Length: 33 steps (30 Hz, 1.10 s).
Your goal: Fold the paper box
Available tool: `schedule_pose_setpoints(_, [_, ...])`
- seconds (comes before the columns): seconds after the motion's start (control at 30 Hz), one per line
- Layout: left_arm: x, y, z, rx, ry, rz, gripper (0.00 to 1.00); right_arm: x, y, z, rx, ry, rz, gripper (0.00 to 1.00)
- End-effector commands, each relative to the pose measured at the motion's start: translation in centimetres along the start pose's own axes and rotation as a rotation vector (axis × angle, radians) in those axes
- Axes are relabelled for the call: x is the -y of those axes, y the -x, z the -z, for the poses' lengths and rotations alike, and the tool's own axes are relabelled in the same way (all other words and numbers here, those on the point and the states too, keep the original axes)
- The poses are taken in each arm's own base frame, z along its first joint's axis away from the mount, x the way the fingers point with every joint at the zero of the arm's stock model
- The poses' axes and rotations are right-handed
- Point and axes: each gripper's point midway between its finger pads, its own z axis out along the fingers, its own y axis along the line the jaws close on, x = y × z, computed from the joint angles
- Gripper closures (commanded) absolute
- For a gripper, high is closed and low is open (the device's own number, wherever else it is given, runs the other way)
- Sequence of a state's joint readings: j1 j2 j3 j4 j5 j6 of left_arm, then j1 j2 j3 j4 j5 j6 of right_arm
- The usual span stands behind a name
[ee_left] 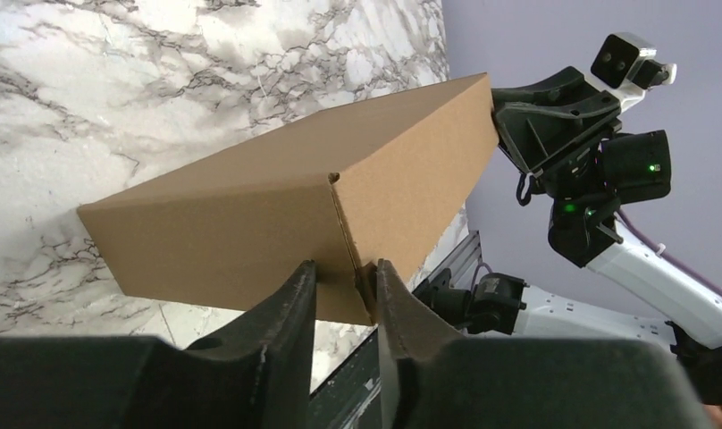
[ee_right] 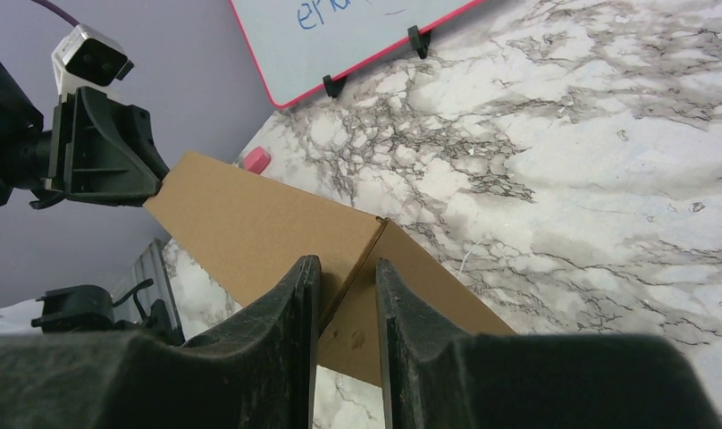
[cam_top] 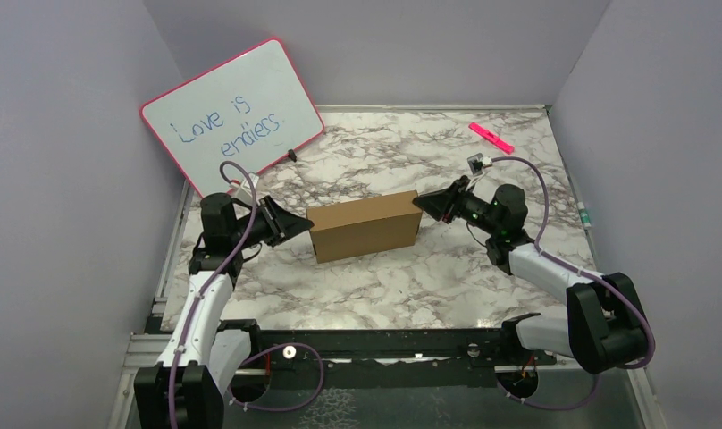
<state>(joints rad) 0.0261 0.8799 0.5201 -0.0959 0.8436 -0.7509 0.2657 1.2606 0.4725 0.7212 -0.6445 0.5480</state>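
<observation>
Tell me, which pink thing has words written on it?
The pink-framed whiteboard at the far left: blue handwriting runs across it. The pink marker at the far right is just a small stick.

1. The paper box [cam_top: 365,225] is made of plain brown cardboard, matt and smooth.
2. The table [cam_top: 411,281] is finished in a white-grey marble pattern, faintly sheened.
3. The left gripper [ee_left: 347,290] and right gripper [ee_right: 348,290] are formed of matt black plastic.
4. The whiteboard [cam_top: 232,112] is faced in smooth white.
</observation>
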Motion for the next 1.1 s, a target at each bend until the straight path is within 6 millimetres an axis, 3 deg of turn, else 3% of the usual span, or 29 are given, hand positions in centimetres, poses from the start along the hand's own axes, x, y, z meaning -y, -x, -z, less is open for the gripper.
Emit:
schedule_pose_setpoints(0.0, [-2.2, -1.6, -0.2, -0.022, 0.043, 0.007, 0.79, 3.1, -7.6, 1.8, -0.231, -0.122, -0.131, 0.7])
schedule_pose_setpoints(0.17, [-4.1, -2.3, -0.6, -0.025, 0.078, 0.036, 0.99, 3.2, -7.9, 1.9, -0.239, -0.128, -0.132, 0.7])
schedule_pose_setpoints(0.4, [-6.7, -4.0, -0.9, -0.031, 0.131, 0.089, 1.0, 3.2, -7.6, 2.2, -0.246, -0.137, -0.101, 0.69])
schedule_pose_setpoints(0.6, [-4.6, 0.2, -1.3, 0.041, 0.118, -0.024, 0.99, 2.2, -3.8, 1.9, -0.251, -0.142, 0.045, 0.51])
schedule_pose_setpoints(0.7, [-3.3, 2.0, -1.6, 0.052, 0.1, -0.082, 0.9, 1.2, -1.3, 1.8, -0.237, -0.135, 0.111, 0.41])
schedule_pose_setpoints(0.87, [-1.3, 4.4, -1.3, 0.072, 0.096, -0.178, 0.63, -1.3, 2.0, 1.7, -0.227, -0.09, 0.179, 0.32])
schedule_pose_setpoints(1.07, [1.7, 7.6, 0.3, 0.071, 0.147, -0.406, 0.3, -3.3, 3.9, 2.4, -0.221, -0.067, 0.217, 0.24])
